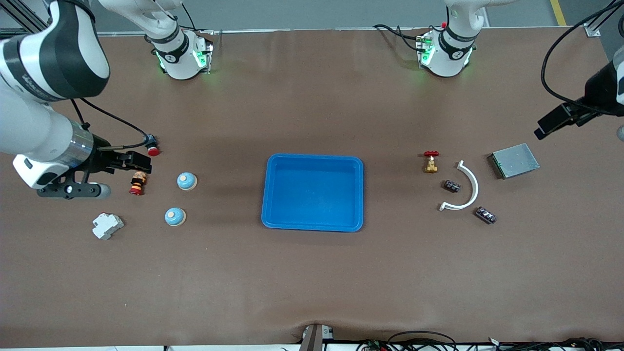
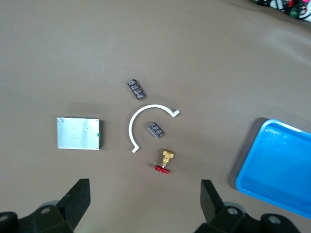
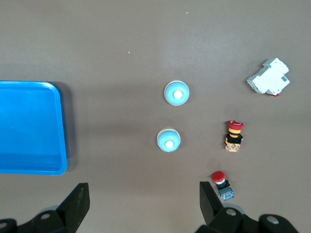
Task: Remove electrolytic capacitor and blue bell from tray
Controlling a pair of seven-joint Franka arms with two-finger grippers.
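Two blue dome bells [image 1: 186,181] [image 1: 174,216] sit toward the right arm's end of the table and also show in the right wrist view [image 3: 176,93] [image 3: 168,140]. Two small dark capacitors [image 1: 452,185] [image 1: 486,215] lie toward the left arm's end and also show in the left wrist view [image 2: 155,130] [image 2: 137,89]. The empty blue tray [image 1: 313,192] is in the middle. My right gripper [image 1: 131,163] [image 3: 144,201] hangs open and empty over the table beside the bells. My left gripper [image 1: 555,122] [image 2: 145,201] hangs open and empty, high over the table by the capacitors.
Near the capacitors are a brass valve with a red handle [image 1: 430,162], a white curved strip [image 1: 475,187] and a grey metal box [image 1: 514,160]. Near the bells are a red emergency button [image 1: 138,183], a red push button [image 1: 152,146] and a white breaker [image 1: 107,225].
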